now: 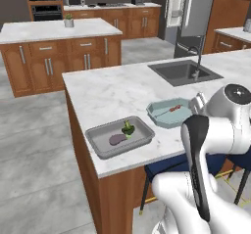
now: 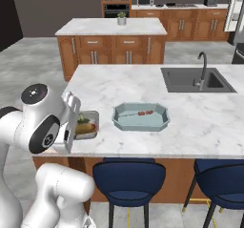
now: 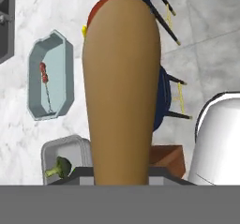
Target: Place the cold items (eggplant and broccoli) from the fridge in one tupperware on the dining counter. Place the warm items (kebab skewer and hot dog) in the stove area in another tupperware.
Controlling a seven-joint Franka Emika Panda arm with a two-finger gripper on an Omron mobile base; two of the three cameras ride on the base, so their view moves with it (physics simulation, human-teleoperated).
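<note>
Hot dog fills the middle of the hand view, its tan bun running from the bottom edge up toward the top, with a red sausage end and a bit of yellow peeping at the upper left of it. It sits this close to the lens because the gripper has it clamped, jaws narrowed on the bun; in the right base view it shows at centre left, beside the arm's head, above the grey tub. I judge it is being carried over the counter edge, not yet lowered anywhere.

Skewer already lies in the blue-green tub at right of centre in the left base view, so that tub is the warm one and the sensible place for the hot dog. Broccoli and eggplant rest together in the grey tub at lower centre, the cold pair kept apart from the warm.

Both tubs stand near each other on the marble counter, with the sink beyond them at upper right and blue stools tucked below.
</note>
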